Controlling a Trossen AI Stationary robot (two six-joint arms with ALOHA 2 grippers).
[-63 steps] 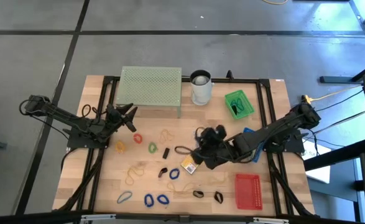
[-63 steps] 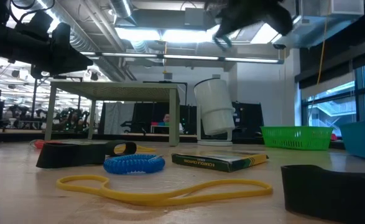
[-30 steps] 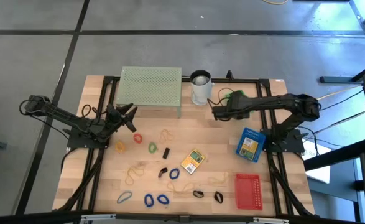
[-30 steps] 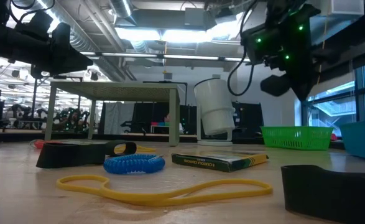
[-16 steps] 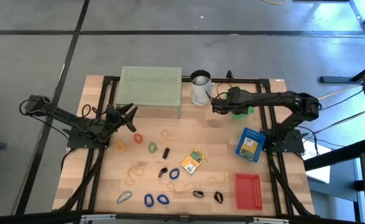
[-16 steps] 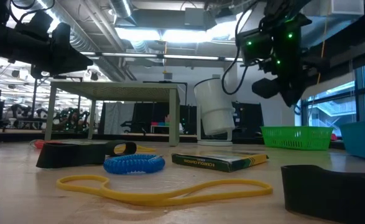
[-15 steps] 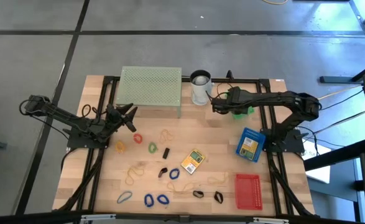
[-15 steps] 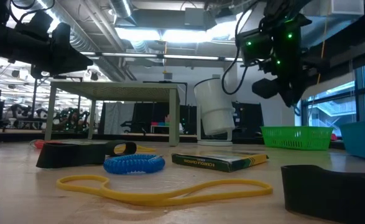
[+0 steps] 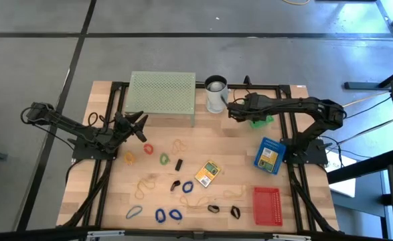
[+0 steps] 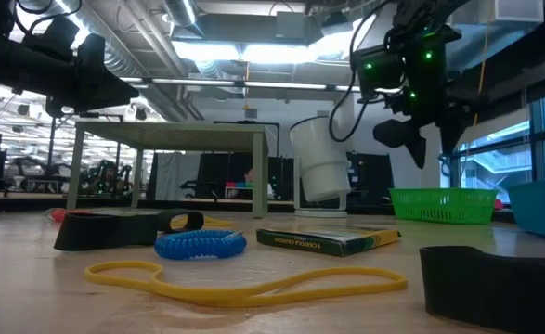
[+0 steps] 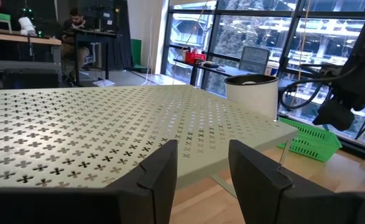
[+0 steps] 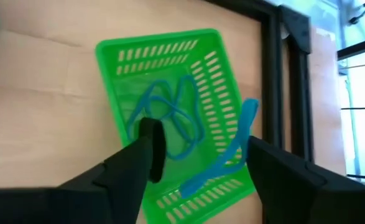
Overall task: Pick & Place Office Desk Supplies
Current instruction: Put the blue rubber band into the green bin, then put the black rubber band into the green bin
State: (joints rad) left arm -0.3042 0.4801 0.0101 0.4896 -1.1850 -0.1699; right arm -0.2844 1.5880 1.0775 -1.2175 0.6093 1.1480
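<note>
My right gripper (image 10: 428,139) hangs open above the green basket (image 12: 170,99), at the table's far right; its fingers point steeply down and the right one still touches a blue band. Another blue rubber band (image 12: 170,115) lies on the basket's floor. The band (image 12: 232,152) at the finger slants across the basket's side. Loose supplies lie mid-table: a red band (image 9: 147,148), a green band (image 9: 164,158), a black binder clip (image 9: 179,164), a yellow card pack (image 9: 208,174) and blue bands (image 9: 167,215). My left gripper (image 9: 141,126) waits open at the left, level, facing the pale green mesh stand (image 9: 163,94).
A white cup (image 9: 216,94) stands just left of the green basket. A blue box (image 9: 270,155) and a red basket (image 9: 266,204) sit on the right side. Black frame rails (image 9: 286,120) run along the table's edges. More bands and clips lie near the front edge.
My right gripper has moved a long way from mid-table to above the green basket, turned a lot, and opened its fingers from shut to wide apart. My left arm has kept still.
</note>
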